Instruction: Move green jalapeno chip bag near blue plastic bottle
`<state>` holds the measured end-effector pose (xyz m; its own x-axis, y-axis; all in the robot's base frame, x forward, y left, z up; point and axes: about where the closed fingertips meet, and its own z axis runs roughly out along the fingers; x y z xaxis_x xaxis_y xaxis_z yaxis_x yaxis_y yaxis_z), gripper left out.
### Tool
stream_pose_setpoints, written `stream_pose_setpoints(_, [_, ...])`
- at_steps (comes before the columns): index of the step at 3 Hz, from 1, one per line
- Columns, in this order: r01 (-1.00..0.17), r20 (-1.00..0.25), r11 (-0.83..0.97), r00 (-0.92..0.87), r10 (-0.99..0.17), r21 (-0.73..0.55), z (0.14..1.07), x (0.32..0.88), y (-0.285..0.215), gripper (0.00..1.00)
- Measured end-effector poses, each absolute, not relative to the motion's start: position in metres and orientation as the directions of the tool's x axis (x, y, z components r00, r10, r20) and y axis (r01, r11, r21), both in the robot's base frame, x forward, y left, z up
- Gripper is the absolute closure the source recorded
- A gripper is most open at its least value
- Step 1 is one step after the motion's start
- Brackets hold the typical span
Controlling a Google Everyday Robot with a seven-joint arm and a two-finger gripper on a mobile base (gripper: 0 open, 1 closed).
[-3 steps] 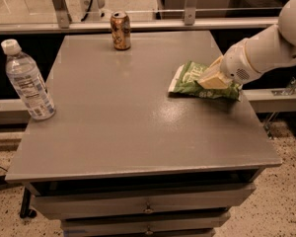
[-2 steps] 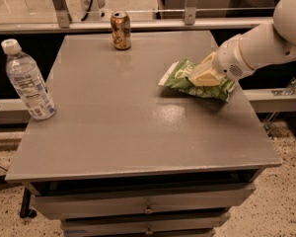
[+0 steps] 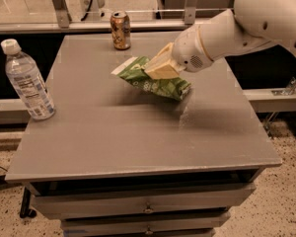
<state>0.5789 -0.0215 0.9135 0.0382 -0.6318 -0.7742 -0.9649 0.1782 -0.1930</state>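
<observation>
The green jalapeno chip bag (image 3: 153, 82) is held above the middle of the grey table (image 3: 138, 132), tilted, with its white edge pointing left. My gripper (image 3: 160, 69) is shut on the bag's upper side; the white arm reaches in from the upper right. The blue plastic bottle (image 3: 27, 81), clear with a white cap and pale label, stands upright at the table's left edge, well to the left of the bag.
A gold-brown drink can (image 3: 121, 30) stands at the table's far edge, behind the bag. Drawers (image 3: 148, 206) sit under the tabletop. A railing and ledge run behind the table. Speckled floor lies to the right.
My gripper has carried the chip bag leftward from the table's right side toward the middle, lifted off the surface. The bottle and can have not moved.
</observation>
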Motion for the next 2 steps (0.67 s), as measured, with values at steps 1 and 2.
stream_pose_setpoints(1, [-0.978,-0.8,0.02,0.158,-0.579,-0.208,0.92,0.554,0.048,1.0])
stream_pose_setpoints(2, [-0.97,-0.814,-0.1,0.239,-0.53,-0.22,0.919,0.534,0.098,1.0])
